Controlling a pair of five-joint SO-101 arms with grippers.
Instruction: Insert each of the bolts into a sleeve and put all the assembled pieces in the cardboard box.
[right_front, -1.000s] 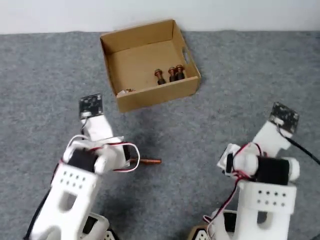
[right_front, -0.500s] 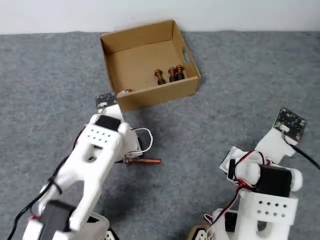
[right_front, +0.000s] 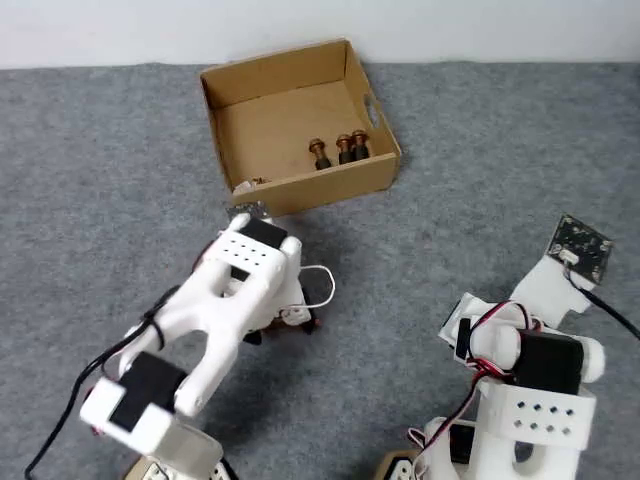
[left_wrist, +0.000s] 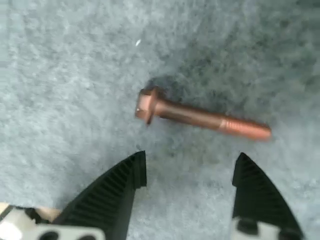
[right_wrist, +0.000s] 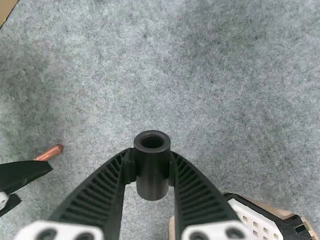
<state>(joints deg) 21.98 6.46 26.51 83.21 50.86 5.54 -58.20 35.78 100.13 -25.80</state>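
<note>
A copper bolt (left_wrist: 200, 117) lies flat on the grey carpet, just ahead of my left gripper (left_wrist: 191, 157). That gripper is open, its black fingers (left_wrist: 120, 185) astride the bolt's length without touching it. In the high view the left arm (right_front: 240, 290) reaches over the bolt and hides it. My right gripper (right_wrist: 152, 172) is shut on a black sleeve (right_wrist: 152, 145), held upright with its bore facing the camera. The bolt's tip (right_wrist: 50, 152) shows beyond it. The cardboard box (right_front: 225, 110) stands at the back with three assembled pieces (right_front: 340, 150) inside.
Grey carpet covers the table. The right arm (right_front: 525, 355) stands at the front right, away from the box. Open carpet lies between the two arms and to the right of the box. A small scrap (right_front: 250, 185) lies in the box's front left corner.
The left arm has swung forward and to the right over the bolt, which it now covers in the high view. The right arm has hardly shifted.
</note>
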